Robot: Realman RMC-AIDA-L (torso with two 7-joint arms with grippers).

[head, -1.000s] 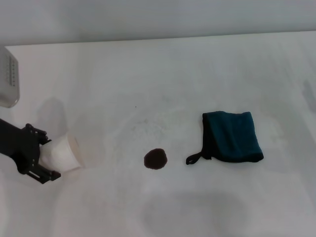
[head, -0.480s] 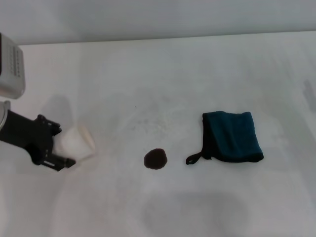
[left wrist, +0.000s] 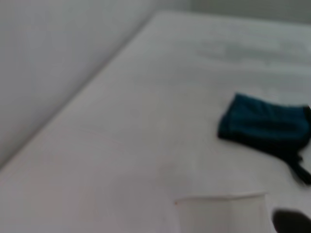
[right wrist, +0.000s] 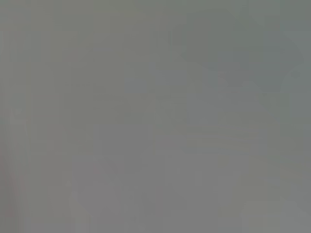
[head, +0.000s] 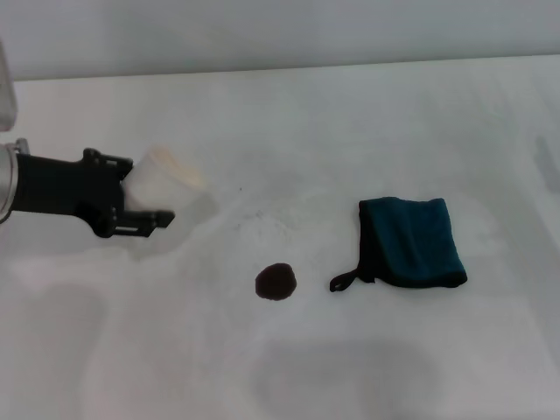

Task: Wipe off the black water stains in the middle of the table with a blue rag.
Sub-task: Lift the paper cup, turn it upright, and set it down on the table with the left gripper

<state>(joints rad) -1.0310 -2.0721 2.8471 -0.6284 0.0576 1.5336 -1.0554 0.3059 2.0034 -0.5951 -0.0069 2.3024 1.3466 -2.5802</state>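
Observation:
The black water stain (head: 276, 282) is a small round dark blot in the middle of the white table (head: 350, 131). The blue rag (head: 411, 241) lies folded just right of it, its black loop tab toward the stain. My left gripper (head: 149, 197) is at the left, shut on a white paper cup (head: 162, 179) held tilted above the table. The left wrist view shows the cup's rim (left wrist: 221, 211), the rag (left wrist: 265, 124) and a dark gripper fingertip. My right gripper is out of view; its wrist view shows only grey.
The table's far edge (head: 280, 72) meets a grey wall.
My left gripper has lifted the paper cup up and to the right, away from the table's front left. The rag and the stain have not moved.

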